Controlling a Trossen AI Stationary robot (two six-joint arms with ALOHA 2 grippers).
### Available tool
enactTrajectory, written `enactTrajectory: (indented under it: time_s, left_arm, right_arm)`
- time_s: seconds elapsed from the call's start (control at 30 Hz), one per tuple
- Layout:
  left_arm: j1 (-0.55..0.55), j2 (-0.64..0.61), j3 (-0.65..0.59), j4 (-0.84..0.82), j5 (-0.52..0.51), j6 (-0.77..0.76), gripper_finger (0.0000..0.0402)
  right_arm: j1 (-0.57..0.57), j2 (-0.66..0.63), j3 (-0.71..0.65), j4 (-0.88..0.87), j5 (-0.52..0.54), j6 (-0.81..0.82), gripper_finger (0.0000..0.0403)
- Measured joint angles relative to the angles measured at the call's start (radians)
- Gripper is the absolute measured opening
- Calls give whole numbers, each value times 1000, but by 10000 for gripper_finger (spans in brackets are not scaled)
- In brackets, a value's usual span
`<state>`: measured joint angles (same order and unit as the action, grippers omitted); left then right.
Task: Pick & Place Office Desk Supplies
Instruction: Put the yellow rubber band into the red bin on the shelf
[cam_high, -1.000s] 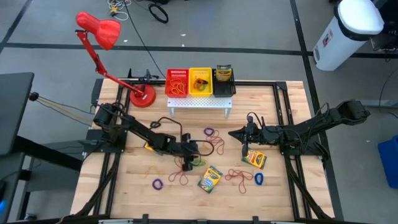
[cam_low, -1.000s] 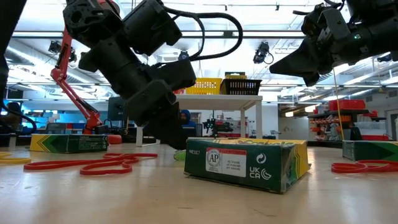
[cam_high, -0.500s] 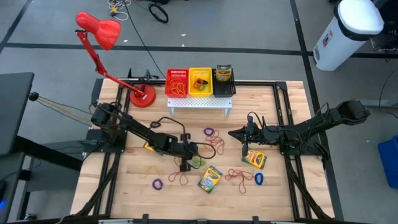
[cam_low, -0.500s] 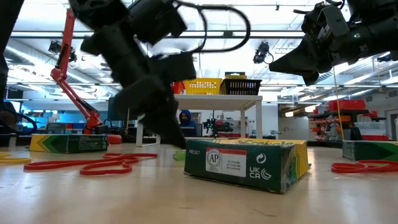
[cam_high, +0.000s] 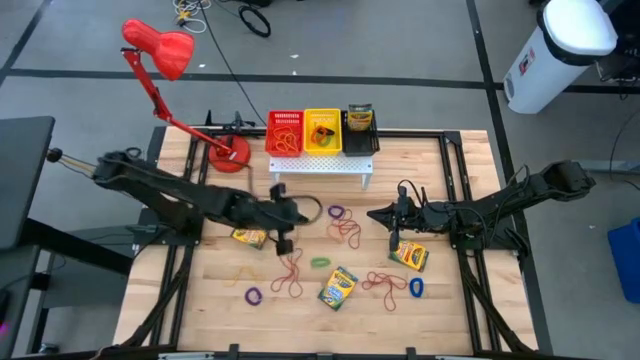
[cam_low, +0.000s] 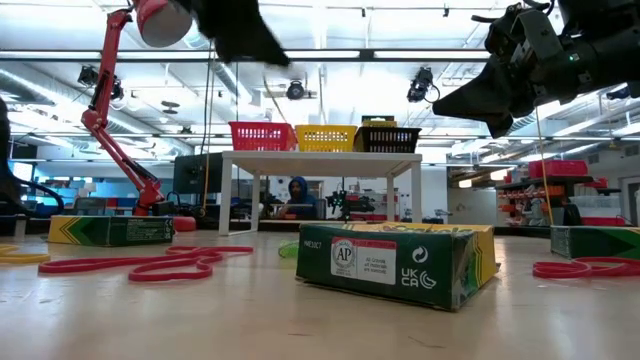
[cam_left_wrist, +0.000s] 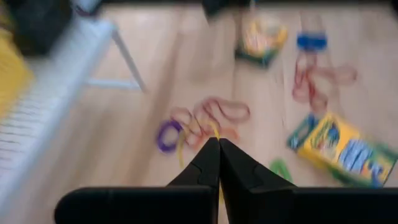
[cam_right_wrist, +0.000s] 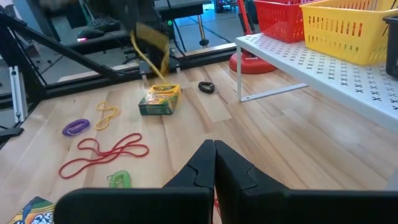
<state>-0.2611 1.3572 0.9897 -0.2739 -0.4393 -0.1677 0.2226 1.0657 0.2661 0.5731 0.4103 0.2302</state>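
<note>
Left wrist view: thin yellow rubber band (cam_left_wrist: 212, 128), pinched between the closed fingers of my left gripper (cam_left_wrist: 217, 144) and held clear of the wooden table (cam_high: 440, 300); I judge it bound for the red plastic basket (cam_high: 322, 131). Right gripper (cam_high: 372, 214): closed, empty, parked beside a yellow-and-green crayon box (cam_high: 408, 256).

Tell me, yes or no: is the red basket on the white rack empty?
No. The high view shows rubber bands lying inside the red basket on the white rack.
</note>
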Motion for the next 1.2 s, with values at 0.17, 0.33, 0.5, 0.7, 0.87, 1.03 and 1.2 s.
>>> enactTrajectory:
  time_s: [0.17,0.33,0.5,0.7,0.87,1.03,1.2]
  left_arm:
    - [1,-127,0,-4,-65,15,5]
    - [5,-210,0,-12,-149,70,5]
    - [81,-267,30,-15,-198,130,6]
    - [232,-286,106,-10,-197,247,6]
    - [400,-284,125,7,-188,337,6]
    - [588,-273,124,16,-10,312,6]
    - [706,-218,122,15,103,280,5]
  right_arm:
    - [0,0,0,1,0,0,5]
    - [0,0,0,1,0,0,5]
    - [0,0,0,4,0,0,5]
    - [0,0,0,5,0,0,5]
    - [0,0,0,7,0,0,5]
    - [0,0,0,6,0,0,5]
    - [0,0,0,6,0,0,5]
